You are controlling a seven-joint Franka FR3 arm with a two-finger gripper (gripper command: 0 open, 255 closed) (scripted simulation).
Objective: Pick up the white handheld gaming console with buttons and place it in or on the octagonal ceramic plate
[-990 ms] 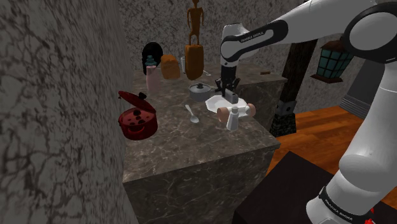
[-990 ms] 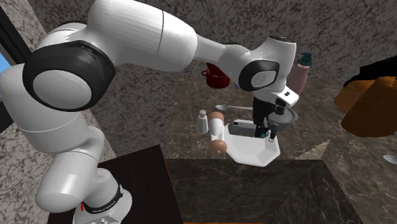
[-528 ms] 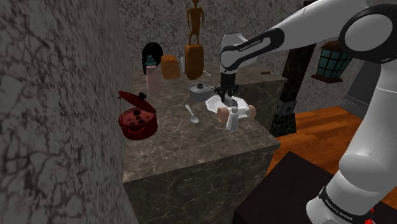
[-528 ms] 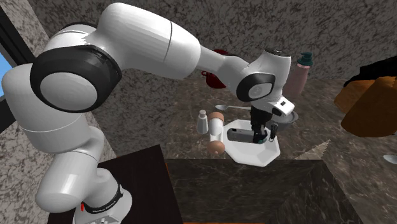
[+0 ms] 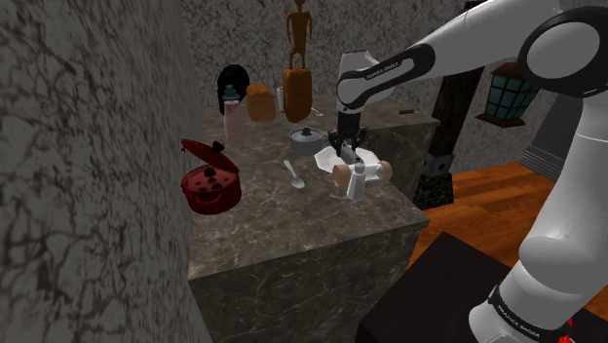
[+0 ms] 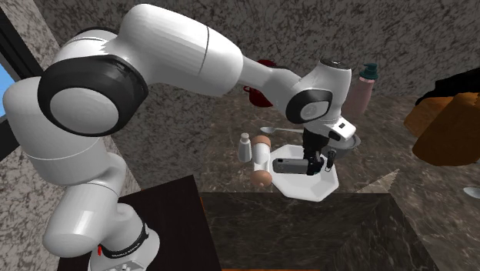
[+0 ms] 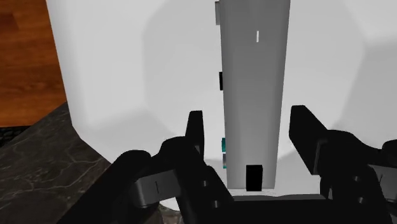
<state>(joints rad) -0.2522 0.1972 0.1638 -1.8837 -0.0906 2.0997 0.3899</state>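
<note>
The handheld console (image 7: 251, 76), drawn as a grey slab with small dark buttons along its edge, lies on the white octagonal plate (image 7: 127, 63). My gripper (image 7: 250, 124) straddles its near end with the fingers (image 7: 196, 130) standing apart and a slim gap on each side, so it is open. In the second exterior view the console (image 6: 291, 165) rests flat on the plate (image 6: 311, 185) with the gripper (image 6: 315, 163) just over its right end. From the shoulder view the gripper (image 5: 346, 148) hangs low over the plate (image 5: 326, 158).
On the stone counter (image 5: 292, 224) stand a white shaker (image 5: 358, 181) and a tan cylinder (image 5: 380, 171) beside the plate, a spoon (image 5: 294, 173), a small lidded pot (image 5: 308, 136), a red pot (image 5: 209, 182), a pink bottle (image 5: 232, 115) and a tall figurine (image 5: 298, 58). The counter edge runs close beyond the plate.
The gripper came down and set the console on the plate. Its fingers have since spread away from the console's sides.
</note>
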